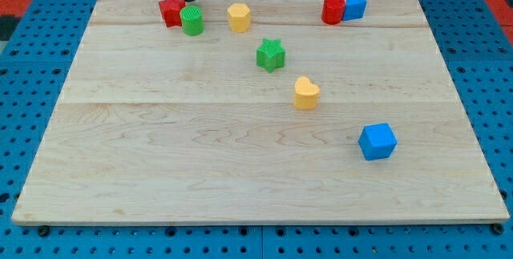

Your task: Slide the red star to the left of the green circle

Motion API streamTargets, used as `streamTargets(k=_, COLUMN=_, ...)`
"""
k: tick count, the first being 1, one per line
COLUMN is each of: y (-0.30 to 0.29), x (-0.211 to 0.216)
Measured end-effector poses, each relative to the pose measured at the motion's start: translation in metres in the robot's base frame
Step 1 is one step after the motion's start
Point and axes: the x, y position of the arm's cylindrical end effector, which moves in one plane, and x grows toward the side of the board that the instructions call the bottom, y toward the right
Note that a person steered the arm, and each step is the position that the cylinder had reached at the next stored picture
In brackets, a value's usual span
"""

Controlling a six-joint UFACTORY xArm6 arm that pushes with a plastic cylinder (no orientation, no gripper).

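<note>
Jaws none, only my tip just above touching red star and green circle

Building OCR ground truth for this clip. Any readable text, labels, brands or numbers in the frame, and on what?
None: no readable text, label, brand, number or sign anywhere in this view.
The wooden board is plain.
The blocks are unmarked, e.g. the red star, green circle and blue cube.
The rod ending in my tip shows no lettering.

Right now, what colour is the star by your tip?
Red star, camera view, left of my tip.
</note>
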Motion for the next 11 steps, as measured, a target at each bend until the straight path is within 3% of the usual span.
streamTargets(k=1, y=0.001, x=0.003)
streamTargets(k=2, y=0.037, x=0.02)
streamTargets(k=4, y=-0.009, x=0.026)
streamTargets(k=6, y=-0.04, x=0.059)
streamTargets(k=8, y=-0.057, x=0.023)
streamTargets(k=9, y=-0.084, x=0.031)
streamTargets(k=11, y=-0.093, x=0.094)
